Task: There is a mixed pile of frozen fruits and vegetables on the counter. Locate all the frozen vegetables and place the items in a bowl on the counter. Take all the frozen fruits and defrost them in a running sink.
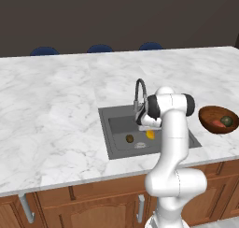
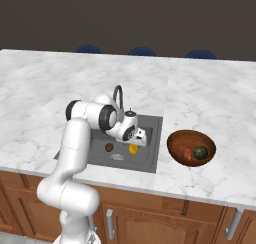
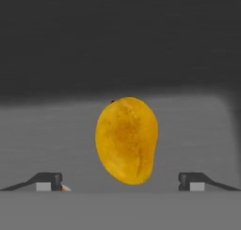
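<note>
My gripper (image 1: 148,127) (image 2: 141,138) hangs over the dark grey sink (image 1: 116,122) (image 2: 150,133), open, its fingertips (image 3: 49,181) wide apart. Between them but touching neither is a yellow-orange frozen fruit (image 3: 126,139) (image 1: 150,134) (image 2: 133,149), just below the hand in the basin. An olive-brown frozen fruit (image 1: 130,138) (image 2: 108,147) lies on the basin floor to its left. On the counter (image 1: 56,105) to the right, the reddish-brown bowl (image 1: 205,116) (image 2: 175,138) holds the frozen vegetables: a red-orange piece (image 1: 216,123) (image 2: 187,153) and a dark green ball (image 1: 227,121) (image 2: 200,152).
The curved dark faucet (image 1: 140,94) (image 2: 118,95) rises at the back of the sink, close behind the hand. A round drain (image 1: 140,145) (image 2: 117,157) sits in the basin near the front. Blue chair backs (image 1: 99,48) show beyond the counter's far edge.
</note>
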### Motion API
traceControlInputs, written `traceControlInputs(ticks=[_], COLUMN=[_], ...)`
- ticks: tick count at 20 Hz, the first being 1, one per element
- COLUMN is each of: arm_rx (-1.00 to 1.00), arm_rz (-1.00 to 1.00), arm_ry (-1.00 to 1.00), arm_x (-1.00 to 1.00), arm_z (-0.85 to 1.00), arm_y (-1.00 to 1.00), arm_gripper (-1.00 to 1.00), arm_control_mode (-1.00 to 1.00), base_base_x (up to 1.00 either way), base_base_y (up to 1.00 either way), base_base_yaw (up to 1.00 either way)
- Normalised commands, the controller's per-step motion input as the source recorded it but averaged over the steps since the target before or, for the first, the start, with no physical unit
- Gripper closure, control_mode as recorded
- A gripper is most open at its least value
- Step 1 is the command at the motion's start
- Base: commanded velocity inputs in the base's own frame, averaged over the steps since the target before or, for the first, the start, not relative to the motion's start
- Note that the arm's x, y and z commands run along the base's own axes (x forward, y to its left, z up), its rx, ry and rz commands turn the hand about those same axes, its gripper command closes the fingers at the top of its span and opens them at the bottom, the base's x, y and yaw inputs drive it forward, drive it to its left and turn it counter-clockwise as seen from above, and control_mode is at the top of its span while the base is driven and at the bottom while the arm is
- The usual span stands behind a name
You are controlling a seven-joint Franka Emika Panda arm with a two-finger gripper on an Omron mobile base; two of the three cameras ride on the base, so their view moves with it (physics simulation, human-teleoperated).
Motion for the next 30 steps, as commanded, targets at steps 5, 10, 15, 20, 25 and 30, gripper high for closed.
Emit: traceControlInputs(ticks=[5,10,15,20,25,30], arm_rx=[0.01,0.0,0.02,0.0,0.0,0.0], arm_rz=[0.0,0.0,0.0,0.0,0.0,0.01], arm_ry=[-0.01,0.0,0.0,0.01,0.05,0.08], arm_x=[-0.08,-0.09,-0.26,-0.38,-0.46,-0.41], arm_z=[0.47,0.68,0.64,0.57,0.66,0.8], arm_y=[0.0,0.0,0.01,0.06,0.15,0.18], arm_gripper=[-1.0,-1.0,-1.0,-1.0,-1.0,-1.0], arm_control_mode=[-1.0,-1.0,-1.0,-1.0,-1.0,-1.0], base_base_x=[0.0,0.0,0.0,0.0,0.0,0.0], base_base_y=[0.0,0.0,0.0,0.0,0.0,0.0], base_base_yaw=[0.0,0.0,0.0,0.0,0.0,0.0])
